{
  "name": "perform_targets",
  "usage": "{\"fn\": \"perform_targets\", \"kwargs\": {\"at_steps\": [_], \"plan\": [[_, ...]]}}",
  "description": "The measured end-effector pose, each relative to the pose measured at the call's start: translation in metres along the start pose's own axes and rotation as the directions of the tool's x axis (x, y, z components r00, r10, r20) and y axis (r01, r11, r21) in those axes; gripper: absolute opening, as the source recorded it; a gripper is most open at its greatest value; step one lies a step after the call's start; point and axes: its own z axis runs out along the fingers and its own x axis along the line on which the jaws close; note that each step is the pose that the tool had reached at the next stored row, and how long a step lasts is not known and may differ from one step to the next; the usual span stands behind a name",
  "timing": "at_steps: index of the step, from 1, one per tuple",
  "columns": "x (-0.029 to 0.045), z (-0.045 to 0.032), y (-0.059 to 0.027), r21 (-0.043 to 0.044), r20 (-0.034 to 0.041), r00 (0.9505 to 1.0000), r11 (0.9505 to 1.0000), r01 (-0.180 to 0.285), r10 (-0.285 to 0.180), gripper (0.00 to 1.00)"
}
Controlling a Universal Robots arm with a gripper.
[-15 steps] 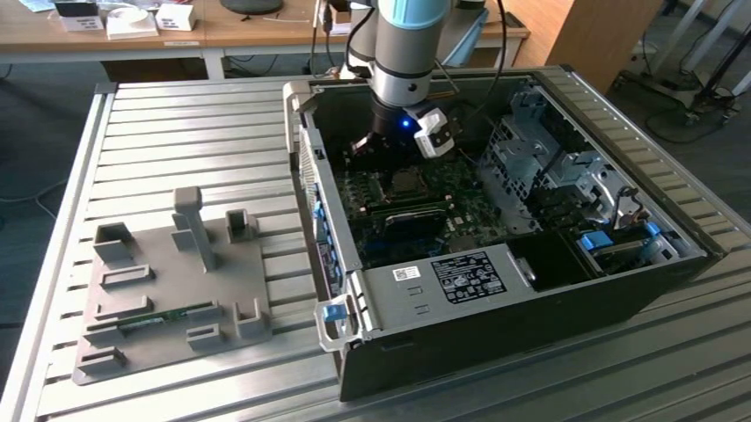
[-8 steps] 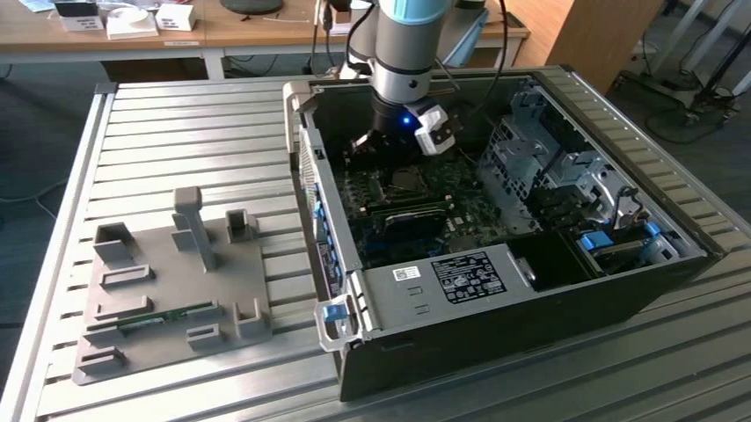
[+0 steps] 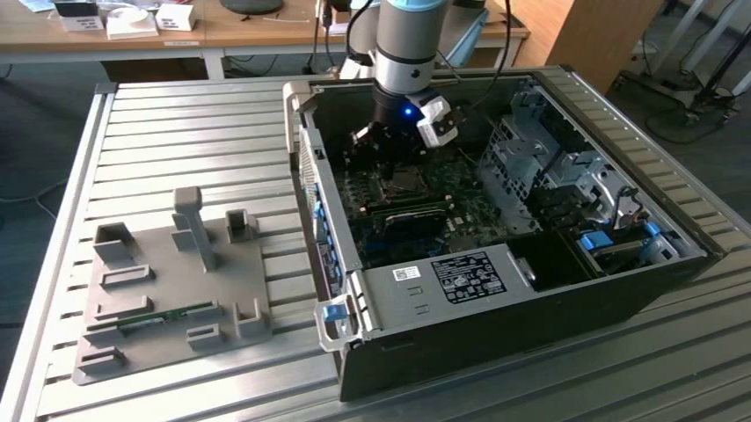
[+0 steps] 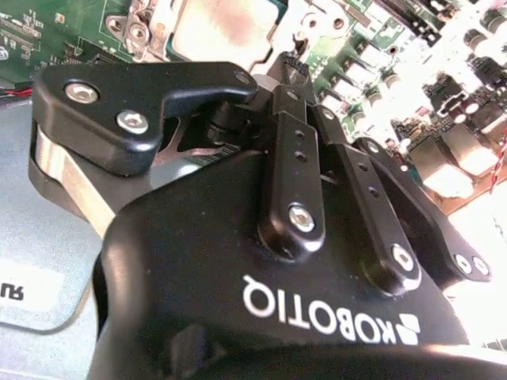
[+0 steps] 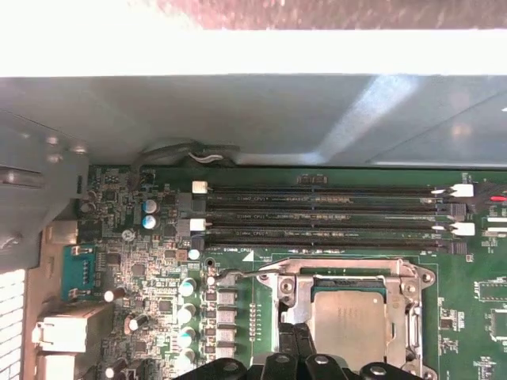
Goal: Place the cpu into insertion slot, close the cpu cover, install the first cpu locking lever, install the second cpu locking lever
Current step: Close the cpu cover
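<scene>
First wrist view: cpu (image 5: 348,321) beside gripper (image 5: 295,339).

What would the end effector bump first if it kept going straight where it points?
Most likely the cpu cover edge beside the cpu, right under the end effector, though depth is unclear.

Cpu (image 5: 348,317) partly hidden behind the claw (image 5: 295,332)

Slatted pale-grey metal surface (image 3: 176,132), ridges running across the exterior view. Behind it stands a light wooden desk (image 3: 235,40) carrying small white boxes (image 3: 129,22); dark cables (image 3: 260,63) hang beneath. Dark grey floor (image 3: 30,149) lies at the exterior view's left. A tall wooden panel (image 3: 593,35) stands at upper right. Lighting is even and diffuse.
</scene>
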Motion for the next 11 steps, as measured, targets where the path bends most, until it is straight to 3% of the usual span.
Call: {"fn": "perform_targets", "kwargs": {"at_steps": [5, 11], "plan": [[-0.0012, -0.0002, 0.0000, 0.0002, -0.0002, 1.0000, 1.0000, 0.000, 0.000, 0.11], [-0.0124, 0.0002, -0.0001, 0.0001, -0.0001, 1.0000, 1.0000, 0.000, 0.000, 0.11]]}}
